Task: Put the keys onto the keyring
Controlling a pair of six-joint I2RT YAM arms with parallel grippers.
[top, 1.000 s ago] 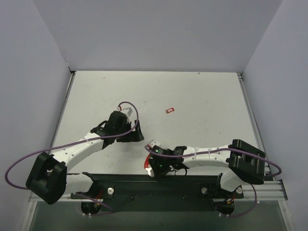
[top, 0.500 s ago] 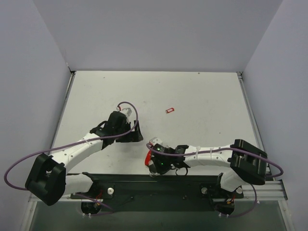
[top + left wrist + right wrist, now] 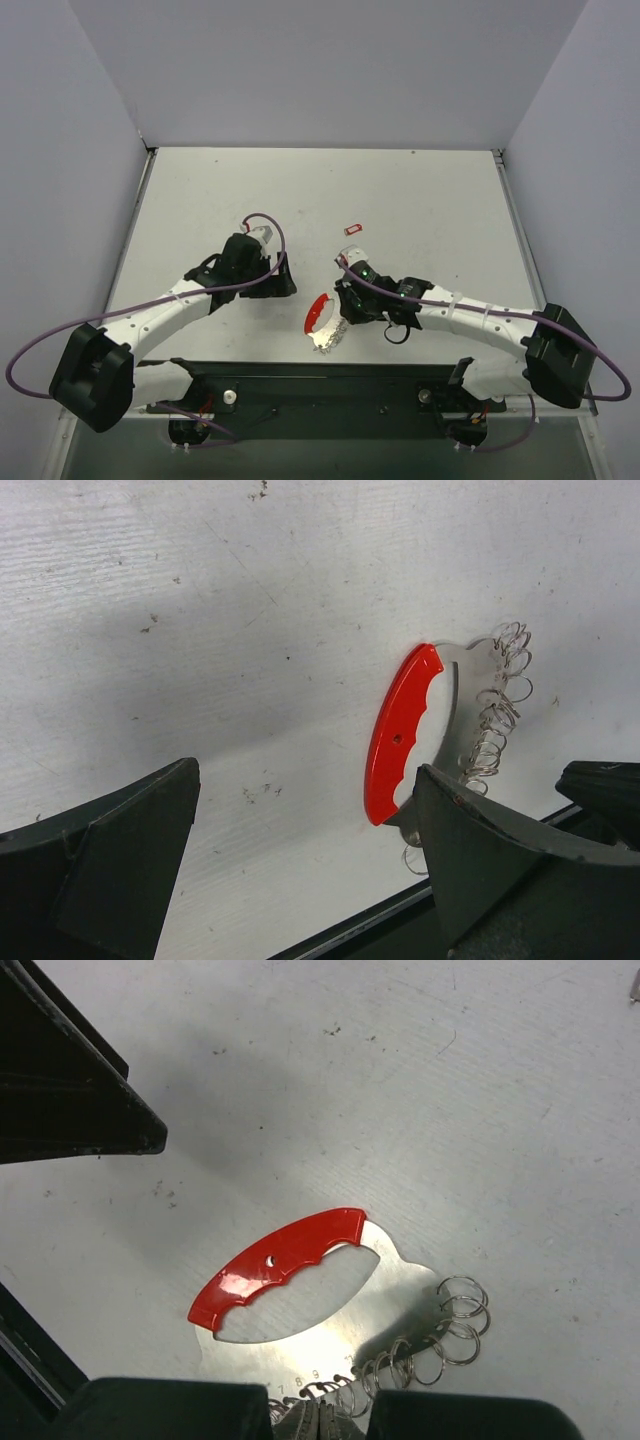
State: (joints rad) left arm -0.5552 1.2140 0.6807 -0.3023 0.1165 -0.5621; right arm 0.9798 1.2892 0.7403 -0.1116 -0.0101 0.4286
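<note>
Top view: the keys (image 3: 351,229), one tiny red tag, lie alone on the white table (image 3: 420,190) just above frame ctr, close to the right arm, well apart from the left. The keyring (image 3: 317,313), a red curved grip w/ silver rings below it, lies lower ctr, near the table's btm edge. The left gripper (image 3: 282,285) sits left of ctr, near the keyring but not touching it. The right gripper (image 3: 342,310) is close by the keyring's right side; can't read its jaws from up here. Left wrist view: the left gripper (image 3: 305,780) is spread wide w/ nothing in it, bare table between the fingers (image 3: 110,870). The keyring (image 3: 400,730) lies right of ctr just beyond the right-hand finger, its wire rings (image 3: 497,705) bunched further right. Right wrist view: the keyring (image 3: 280,1258) fills lower ctr, red grip on a flat silver plate (image 3: 330,1335), rings (image 3: 445,1335) fanned to the lower right. The right gripper (image 3: 310,1422) at btm ctr has its jaws pinched together on nothing, above the plate's lower edge by the rings. A black finger of the other gripper shows upper left.
</note>
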